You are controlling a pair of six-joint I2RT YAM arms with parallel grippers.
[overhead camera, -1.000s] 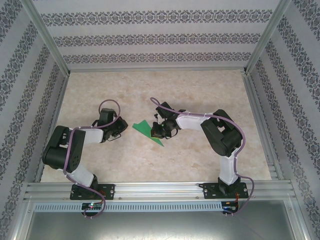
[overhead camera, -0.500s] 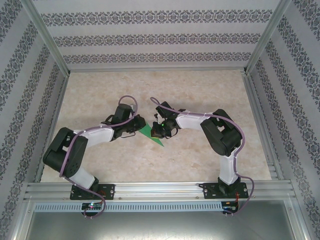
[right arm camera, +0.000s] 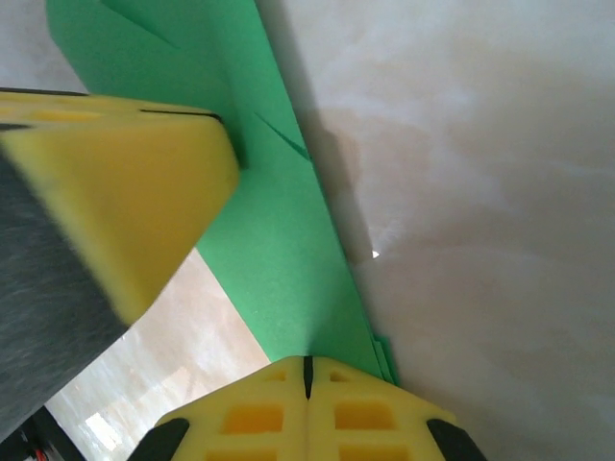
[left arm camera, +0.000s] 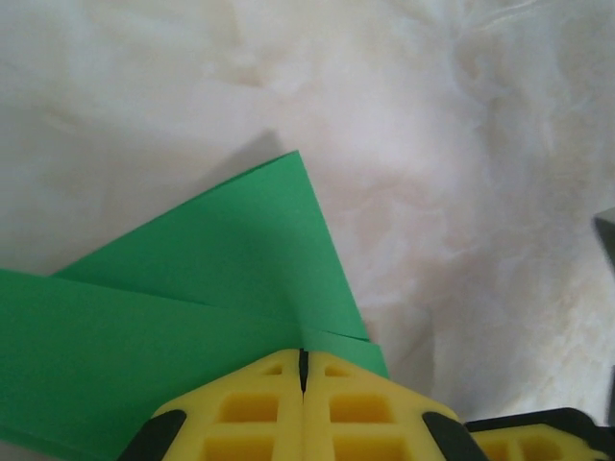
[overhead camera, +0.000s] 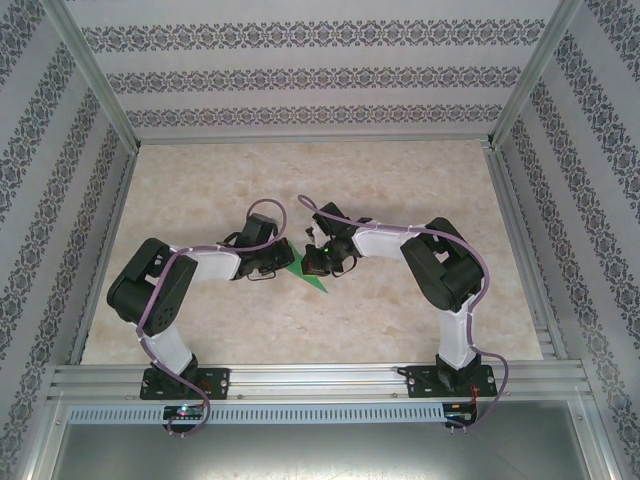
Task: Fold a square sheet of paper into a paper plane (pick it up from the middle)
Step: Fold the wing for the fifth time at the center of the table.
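From above, you see the two arms meet in the middle of the table (overhead camera: pixel 400 180). The left gripper (overhead camera: pixel 270 262) and the right gripper (overhead camera: pixel 318 260) stand near each other. The green paper (overhead camera: pixel 310 279) lies between and under them. From this height only a small pointed piece of it shows, with the tip toward the near edge. You cannot read the jaws here.

The wrist cameras give you what the top view hides. In the left wrist view, the left gripper (left arm camera: pixel 303 357) has its two yellow fingers pressed together, with only a thin dark line between them. The green paper (left arm camera: pixel 192 288) shows here as two or more folded layers. One flap with a sharp corner sticks out from under a wider band, and the paper reaches right up to the fingertips.

In the right wrist view, the right gripper (right arm camera: pixel 307 363) is clenched in the same way. The green paper (right arm camera: pixel 279 250) runs as a long strip into its tips, with layered edges just beside them. It throws a shadow on the marble surface. A blurred yellow finger (right arm camera: pixel 125 182) of the other gripper touches the paper on the left.

For both grippers, you cannot tell whether a layer is pinched or the closed tips only press on the paper.
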